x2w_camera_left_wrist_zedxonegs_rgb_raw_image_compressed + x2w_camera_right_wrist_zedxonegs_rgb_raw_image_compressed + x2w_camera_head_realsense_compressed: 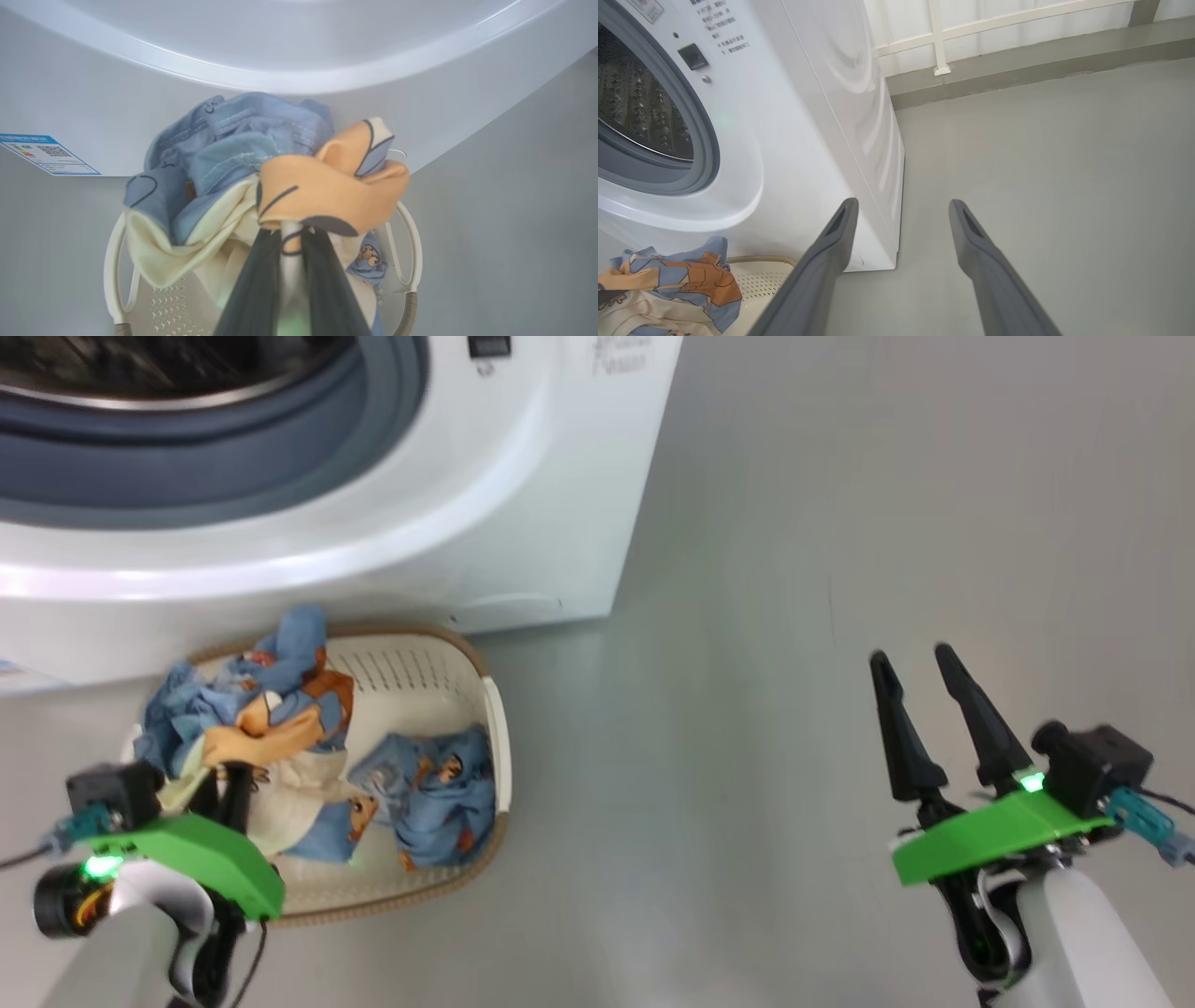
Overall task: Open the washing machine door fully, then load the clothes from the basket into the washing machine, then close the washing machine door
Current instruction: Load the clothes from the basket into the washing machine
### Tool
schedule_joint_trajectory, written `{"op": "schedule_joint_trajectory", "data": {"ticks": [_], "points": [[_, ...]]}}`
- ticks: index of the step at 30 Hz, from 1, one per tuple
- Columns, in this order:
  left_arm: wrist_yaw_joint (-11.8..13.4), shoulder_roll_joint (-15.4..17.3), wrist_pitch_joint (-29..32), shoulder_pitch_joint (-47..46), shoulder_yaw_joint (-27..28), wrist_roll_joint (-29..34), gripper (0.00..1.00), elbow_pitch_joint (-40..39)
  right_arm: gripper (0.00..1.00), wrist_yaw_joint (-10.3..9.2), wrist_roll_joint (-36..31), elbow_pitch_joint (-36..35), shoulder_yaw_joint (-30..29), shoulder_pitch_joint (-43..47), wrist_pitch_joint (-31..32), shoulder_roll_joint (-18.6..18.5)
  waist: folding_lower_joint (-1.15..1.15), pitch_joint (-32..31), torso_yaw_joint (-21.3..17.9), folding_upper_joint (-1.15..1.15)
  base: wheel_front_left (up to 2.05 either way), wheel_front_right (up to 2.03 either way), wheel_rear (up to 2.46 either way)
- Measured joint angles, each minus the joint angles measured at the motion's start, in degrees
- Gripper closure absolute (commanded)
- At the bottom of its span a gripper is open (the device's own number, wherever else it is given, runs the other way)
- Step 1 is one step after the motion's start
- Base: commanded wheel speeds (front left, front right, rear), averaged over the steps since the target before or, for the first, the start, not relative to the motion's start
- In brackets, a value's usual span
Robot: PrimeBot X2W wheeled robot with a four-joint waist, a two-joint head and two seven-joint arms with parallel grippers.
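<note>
The cream basket stands on the floor against the front of the white washing machine, whose drum mouth is uncovered; the washing machine door is out of view. My left gripper is shut on a bundle of the clothes, blue, orange and cream fabric raised above the basket. The same bundle bulges at the basket's left. A second blue bundle lies on the basket's floor at the right. My right gripper hangs open over bare floor to the right, fingers apart with nothing between them.
A blue label sticker sits low on the machine's front. The drum and grey seal are above the basket. Grey floor spreads to the right of the machine. A white railing and a low kerb run along the far wall.
</note>
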Motion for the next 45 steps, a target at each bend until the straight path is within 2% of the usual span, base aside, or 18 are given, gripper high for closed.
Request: {"op": "schedule_joint_trajectory", "data": {"ticks": [11,20,31,45], "points": [[-0.01,-4.82,0.00,13.18,13.26,12.45,1.00,-12.10,0.00,0.00,0.47,0.41,-2.63,8.23,0.00,-2.16,0.00,-10.50,2.38,0.00,0.00,0.00,0.00],[-0.01,-7.67,0.00,23.59,19.28,19.35,1.00,-22.61,0.00,0.00,1.16,0.37,-3.67,14.16,0.00,-2.74,0.00,-18.19,4.45,0.00,0.00,0.00,0.00],[-0.01,-10.71,-0.01,33.44,23.13,23.13,1.00,-33.62,0.00,0.00,2.00,-0.91,-4.56,16.70,0.01,-2.90,0.00,-23.08,7.09,0.00,0.00,0.00,0.00],[0.00,-11.59,0.00,34.98,24.08,23.71,1.00,-36.18,0.00,0.00,2.00,-1.80,-5.60,17.61,0.01,-2.77,0.00,-21.82,7.00,0.00,0.00,0.00,0.00]]}}
